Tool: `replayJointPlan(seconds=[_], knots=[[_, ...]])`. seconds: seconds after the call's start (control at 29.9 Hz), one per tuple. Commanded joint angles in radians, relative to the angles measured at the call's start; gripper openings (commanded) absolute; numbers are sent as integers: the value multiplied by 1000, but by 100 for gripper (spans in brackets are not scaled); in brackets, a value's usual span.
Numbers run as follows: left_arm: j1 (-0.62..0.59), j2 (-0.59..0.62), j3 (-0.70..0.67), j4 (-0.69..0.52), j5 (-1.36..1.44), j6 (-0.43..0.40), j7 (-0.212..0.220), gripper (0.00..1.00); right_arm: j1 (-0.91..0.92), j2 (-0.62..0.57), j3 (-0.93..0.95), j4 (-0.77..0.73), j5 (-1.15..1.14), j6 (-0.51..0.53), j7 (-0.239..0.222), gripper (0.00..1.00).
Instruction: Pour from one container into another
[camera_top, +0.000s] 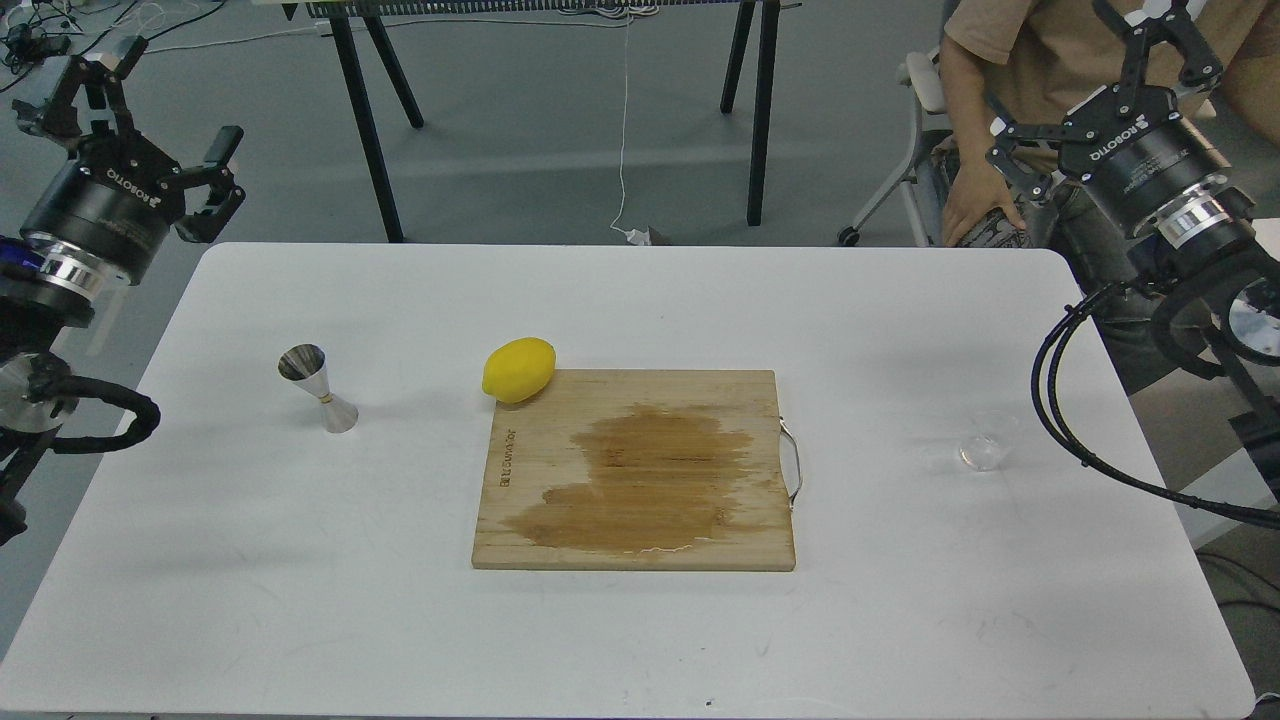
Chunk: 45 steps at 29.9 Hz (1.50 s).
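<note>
The tiny clear cup (985, 446) stands upright on the right side of the white table (300, 600); it is too faint to tell what is in it. On the left side stands the shiny steel hourglass jigger (318, 388), also upright. My left gripper (160, 115) hovers off the table's far left corner, open and empty, well behind and left of the jigger. My right gripper (1085, 80) is raised beyond the far right corner, open and empty, high above and behind the cup.
A wooden cutting board (745, 400) with a wet dark stain lies mid-table, and a yellow lemon (518, 370) rests at its far left corner. A seated person (1010, 60) is behind the right corner, close to my right gripper. Black trestle legs (365, 120) stand beyond.
</note>
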Motion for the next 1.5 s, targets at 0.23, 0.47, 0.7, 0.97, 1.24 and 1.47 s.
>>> replayJointPlan(seconds=[0.23, 0.47, 0.7, 0.97, 1.24, 1.47], knots=[[-21, 8, -2, 5, -8, 0, 0, 100, -2, 3, 0, 2, 2, 0, 0, 100], [-44, 69, 11, 26, 143, 0, 0, 100, -8, 4, 0, 3, 2, 0, 2, 100], [-107, 141, 8, -49, 722, 0, 0, 100, -20, 6, -2, 0, 0, 0, 2, 100], [-20, 184, 23, -253, 1240, 695, 0, 100, -23, 7, -2, 0, 0, 0, 2, 100], [144, 375, 15, -429, 1458, 977, 0, 100, -34, 12, 0, 0, 0, 0, 3, 100], [363, 486, 26, -430, 1472, 977, 0, 99, -41, 27, 0, 2, 2, 0, 3, 100]])
